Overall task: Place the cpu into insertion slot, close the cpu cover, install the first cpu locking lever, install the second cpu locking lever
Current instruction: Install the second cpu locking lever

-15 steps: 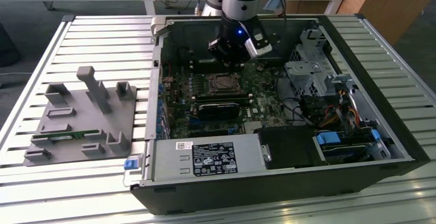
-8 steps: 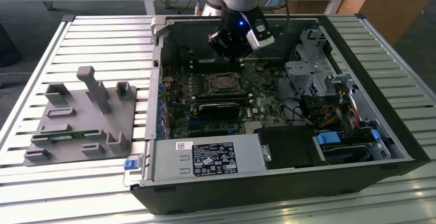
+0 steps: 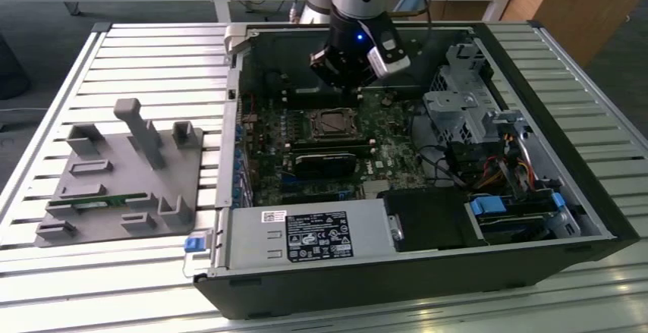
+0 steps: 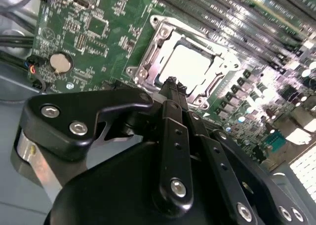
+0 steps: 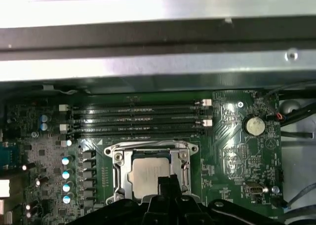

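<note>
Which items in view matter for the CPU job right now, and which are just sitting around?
Part of the job:
- cpu, seated in the insertion slot
- cpu cover, framing the chip
- gripper, just over the socket

Just lying about:
- grey fixture tray on the exterior view's left
- coin cell battery
- memory slots

I see a dull silver-grey cpu [image 5: 147,175] framed by a silvery cpu cover [image 5: 150,148], a green motherboard [image 4: 98,42], my black tool [image 4: 171,87], and a grey slatted table [image 3: 152,67].
</note>
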Controlling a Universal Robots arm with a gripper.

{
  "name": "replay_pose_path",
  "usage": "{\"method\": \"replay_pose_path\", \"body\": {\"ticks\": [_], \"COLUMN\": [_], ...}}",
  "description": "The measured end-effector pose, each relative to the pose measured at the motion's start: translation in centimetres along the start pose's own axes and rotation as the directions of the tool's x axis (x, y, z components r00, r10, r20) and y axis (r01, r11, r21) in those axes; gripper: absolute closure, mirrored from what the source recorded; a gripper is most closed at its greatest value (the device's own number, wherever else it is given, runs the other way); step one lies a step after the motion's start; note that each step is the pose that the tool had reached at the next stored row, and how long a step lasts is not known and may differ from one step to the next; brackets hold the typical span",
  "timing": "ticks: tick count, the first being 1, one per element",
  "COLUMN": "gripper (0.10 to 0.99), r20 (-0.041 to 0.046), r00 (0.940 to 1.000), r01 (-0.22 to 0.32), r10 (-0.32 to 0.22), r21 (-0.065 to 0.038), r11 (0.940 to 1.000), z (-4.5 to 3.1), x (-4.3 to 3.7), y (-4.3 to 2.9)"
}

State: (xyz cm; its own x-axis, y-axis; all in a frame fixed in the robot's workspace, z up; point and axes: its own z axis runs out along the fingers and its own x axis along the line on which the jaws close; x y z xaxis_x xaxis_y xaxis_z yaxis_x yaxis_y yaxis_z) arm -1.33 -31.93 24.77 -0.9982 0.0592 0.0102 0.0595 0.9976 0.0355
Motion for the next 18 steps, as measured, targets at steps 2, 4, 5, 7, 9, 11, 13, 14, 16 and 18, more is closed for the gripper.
{"method": "replay_pose_path", "body": {"ticks": [2,4,5,7,9,11,13,14,16,18], "gripper": [0.980,0.980,0.980,0.980,0.980,0.980,0.980,0.980,0.980,0.980], "r20": [0.0000,0.0000,0.0000,0.0000,0.0000,-0.0001,-0.0003,-0.0009,-0.0025,-0.0051], "r00": [1.0000,1.0000,1.0000,1.0000,1.0000,1.0000,1.0000,1.0000,1.0000,1.0000], "r01": [0.000,0.000,0.000,0.000,0.000,0.000,0.000,0.000,0.000,0.000], "r10": [0.000,0.000,0.000,0.000,0.000,0.000,0.000,0.000,0.000,0.000], "r21": [0.000,0.000,0.000,0.000,0.000,0.000,-0.001,-0.001,-0.001,-0.001], "r11": [1.0000,1.0000,1.0000,1.0000,1.0000,1.0000,1.0000,1.0000,1.0000,1.0000], "z": [-0.01,-0.02,-0.03,-0.04,-0.04,-0.04,0.02,0.08,0.23,0.43], "x": [-0.03,-0.05,-0.06,-0.09,-0.12,-0.15,-0.17,-0.18,-0.20,-0.21], "y": [-0.43,-0.85,-1.05,-1.46,-1.96,-2.46,-2.89,-3.02,-3.27,-3.50]}}
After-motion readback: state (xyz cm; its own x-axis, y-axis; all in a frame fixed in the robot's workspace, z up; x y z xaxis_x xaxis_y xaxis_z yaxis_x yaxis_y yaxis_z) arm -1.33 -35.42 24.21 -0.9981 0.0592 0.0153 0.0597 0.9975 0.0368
